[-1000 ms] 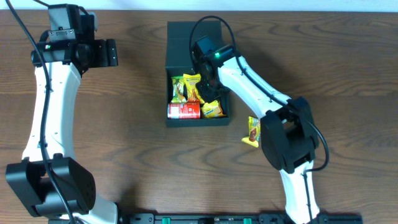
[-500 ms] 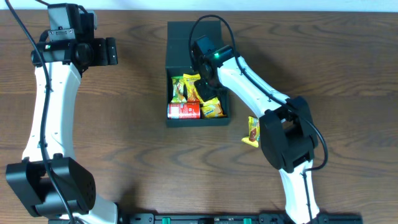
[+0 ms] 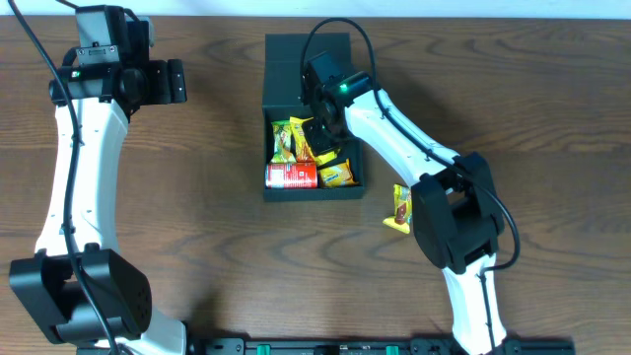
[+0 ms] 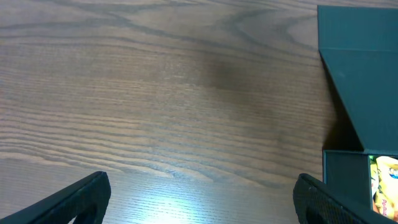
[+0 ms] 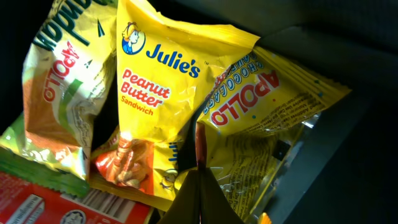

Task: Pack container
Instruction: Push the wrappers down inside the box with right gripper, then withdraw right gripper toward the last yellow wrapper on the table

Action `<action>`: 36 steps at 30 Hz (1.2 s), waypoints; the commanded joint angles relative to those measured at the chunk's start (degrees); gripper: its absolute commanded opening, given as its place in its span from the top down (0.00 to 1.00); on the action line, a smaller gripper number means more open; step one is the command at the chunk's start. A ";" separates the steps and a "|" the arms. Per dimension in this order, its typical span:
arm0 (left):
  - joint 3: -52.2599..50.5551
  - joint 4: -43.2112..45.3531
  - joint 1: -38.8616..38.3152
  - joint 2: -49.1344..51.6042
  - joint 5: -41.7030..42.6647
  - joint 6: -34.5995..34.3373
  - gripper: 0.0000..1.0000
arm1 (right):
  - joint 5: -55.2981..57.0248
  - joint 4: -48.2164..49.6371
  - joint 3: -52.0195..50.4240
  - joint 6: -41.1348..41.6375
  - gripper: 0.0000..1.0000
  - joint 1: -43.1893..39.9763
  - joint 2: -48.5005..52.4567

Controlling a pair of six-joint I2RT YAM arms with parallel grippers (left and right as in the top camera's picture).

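Right gripper (image 5: 199,196): fingers look pressed together, but only the tips show. It sits over the yellow Apollo chocolate packet (image 5: 158,84) inside the dark teal-green square cardboard box (image 3: 267,148), which is at table centre with its flap lid open at 12 o'clock. Small red can (image 3: 292,176) at the gripper's 7 o'clock. Loose yellow snack packet (image 3: 401,208) on the brown wooden table (image 3: 197,217) at the box's 4 o'clock. Left gripper (image 4: 199,199): fingers wide apart, empty, at the box's 10 o'clock.

This looks like a robotics lab bench: a bare wood-grain table (image 3: 217,227) with a white-and-black left arm (image 3: 71,177) and right arm (image 3: 414,138) based at the table's near edge, black cables (image 3: 22,39) trailing over them, and a mounting rail (image 3: 296,346) along that edge.
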 commanded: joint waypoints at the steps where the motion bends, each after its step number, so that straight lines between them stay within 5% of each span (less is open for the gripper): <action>1: 0.44 0.00 0.24 0.59 0.24 0.35 0.05 | -1.42 0.48 -0.42 3.48 0.99 -0.15 0.96; 6: 0.44 -0.11 0.24 0.59 0.24 0.35 0.05 | -0.98 0.42 -0.35 2.97 0.76 -0.22 0.92; 16: 0.44 -0.09 0.24 0.63 0.22 0.37 0.05 | 5.20 -8.28 10.75 3.02 0.83 -1.75 -6.34; 20: 0.44 -0.04 0.24 0.63 0.20 0.37 0.05 | 12.79 -14.34 13.25 3.02 0.61 -4.46 -13.11; 24: 0.44 0.28 0.24 0.63 0.22 0.37 0.05 | 12.83 -24.37 12.72 4.28 0.63 -10.34 -14.51; 30: 0.44 0.52 0.24 0.66 0.20 0.37 0.05 | 8.83 -29.66 2.03 7.41 0.61 -15.13 -15.10; 36: 0.44 0.74 0.24 0.66 0.22 0.35 0.05 | 2.19 -19.67 -17.51 8.09 0.55 -14.88 -21.40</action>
